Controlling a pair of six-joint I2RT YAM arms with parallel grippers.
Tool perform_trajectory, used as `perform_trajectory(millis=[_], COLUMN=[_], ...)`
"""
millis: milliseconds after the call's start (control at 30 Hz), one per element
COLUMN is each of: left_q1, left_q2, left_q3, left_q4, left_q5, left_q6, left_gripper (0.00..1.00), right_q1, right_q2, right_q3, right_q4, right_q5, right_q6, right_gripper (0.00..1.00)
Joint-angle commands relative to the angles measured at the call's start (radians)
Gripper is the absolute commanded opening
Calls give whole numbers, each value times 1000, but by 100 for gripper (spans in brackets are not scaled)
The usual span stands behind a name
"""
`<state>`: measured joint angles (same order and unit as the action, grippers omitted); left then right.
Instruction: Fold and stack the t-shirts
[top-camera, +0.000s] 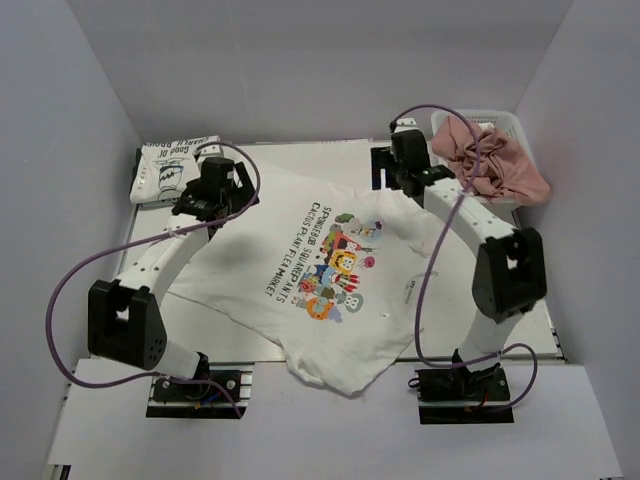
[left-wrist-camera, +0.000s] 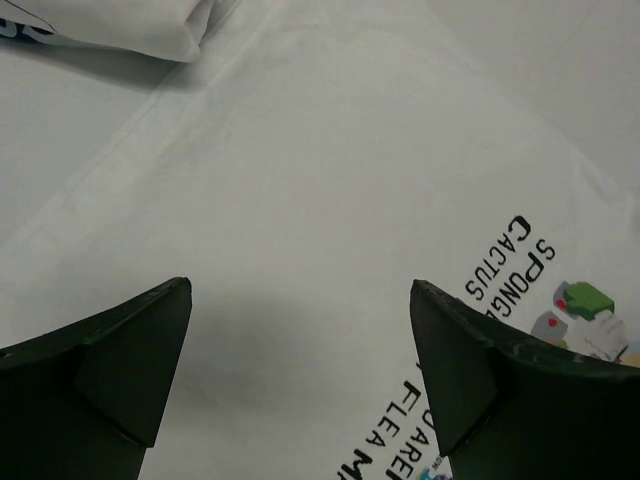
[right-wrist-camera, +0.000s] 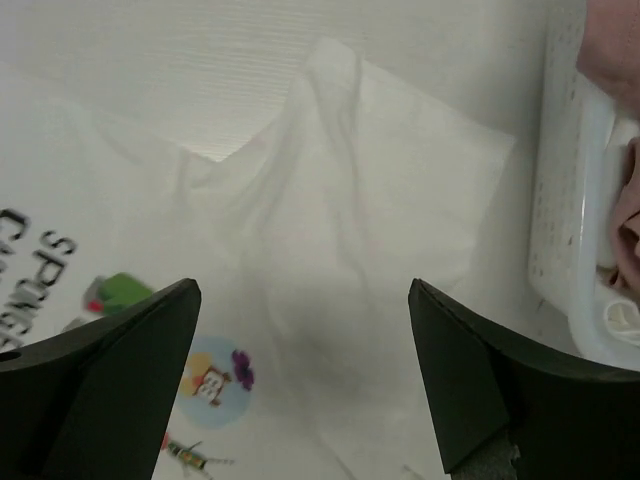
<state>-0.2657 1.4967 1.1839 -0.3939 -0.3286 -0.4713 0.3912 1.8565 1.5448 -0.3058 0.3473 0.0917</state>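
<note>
"SPONGEBOB SQUAREPANTS", "CACTUS PLANT FLEA MARKET", printed on spread t-shirt (top-camera: 262, 262)

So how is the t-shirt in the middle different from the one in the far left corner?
The middle t-shirt lies spread out and a bit rumpled, while the corner t-shirt is folded into a compact bundle. The middle t-shirt carries a colourful cartoon print; the corner t-shirt's drawing is black only. Both are white with dark lettering.

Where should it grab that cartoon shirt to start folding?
Probably the sleeve of the cartoon t-shirt near the basket, coming straight down: the cloth lies flat, so only a loose edge can be pinched. The open right gripper hangs above it.
</note>
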Motion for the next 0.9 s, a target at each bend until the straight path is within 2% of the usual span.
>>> perform_trajectory(millis=[0,100,233,400,467,633,733,767,867], left_q1=[-4,-4,-4,-4,-4,-4,-4,-4,-4], left_q2=[-68,-133,-208,-242,-242,-242,-221,-220,-211], left_q3=[-90,-165,-279,-303,-303,-313,-302,-291,-282], left_q4=[21,7,46,46,46,46,35,35,26], left_q5=[69,69,120,120,120,111,120,120,120], left_q6=[-7,-44,-44,-53,-53,-53,-53,-53,-53], left_gripper=[100,100,100,100,100,100,100,100,100], right_q1=[5,14,28,31,29,8,-35,-55,-94], right_q2=[-163,-314,-390,-380,-353,-173,-38,-5,127], right_q3=[-195,-418,-641,-744,-723,-597,-484,-382,-219], right_q4=[94,135,163,184,168,128,87,73,57], right_q5=[-178,-269,-336,-303,-248,-148,-134,-136,-165], right_q6=[104,219,290,341,348,352,344,339,280], right_gripper=[90,90,90,90,90,90,90,90,90])
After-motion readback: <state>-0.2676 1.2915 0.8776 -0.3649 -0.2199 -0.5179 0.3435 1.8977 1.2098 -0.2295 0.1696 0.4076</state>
